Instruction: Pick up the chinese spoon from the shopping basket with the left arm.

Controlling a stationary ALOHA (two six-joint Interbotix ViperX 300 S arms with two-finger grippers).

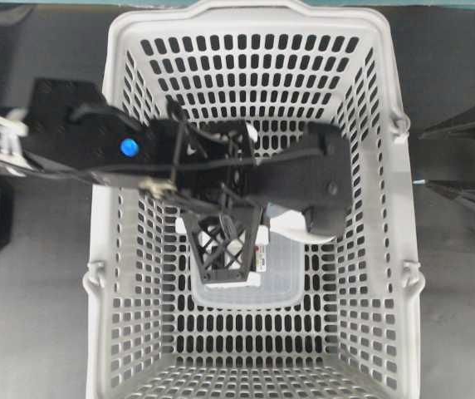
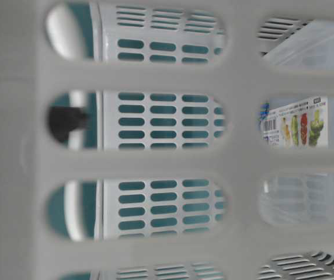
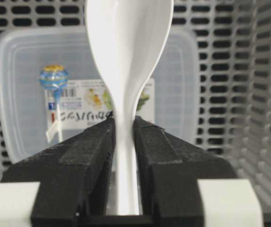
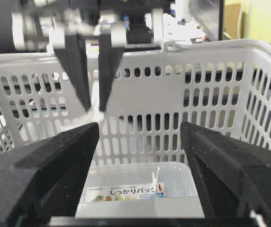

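The white chinese spoon (image 3: 126, 52) stands with its handle pinched between the black fingers of my left gripper (image 3: 124, 120), its bowl pointing away over the basket floor. From above, the left arm with the blue dot reaches in from the left, and its left gripper (image 1: 227, 270) points down inside the light-grey shopping basket (image 1: 121, 274). The right wrist view shows that left gripper (image 4: 94, 108) from the side, with the spoon (image 4: 92, 117) a white blur at its tips. My right gripper (image 4: 139, 127) is open and holds nothing, outside the basket's right wall.
A clear lidded container (image 3: 26, 94) with a printed label lies on the basket floor under the spoon. A lollipop (image 3: 53, 78) rests on its lid. The slotted basket walls (image 3: 263, 94) stand close on all sides. The right gripper (image 1: 437, 158) waits beyond the basket's right rim.
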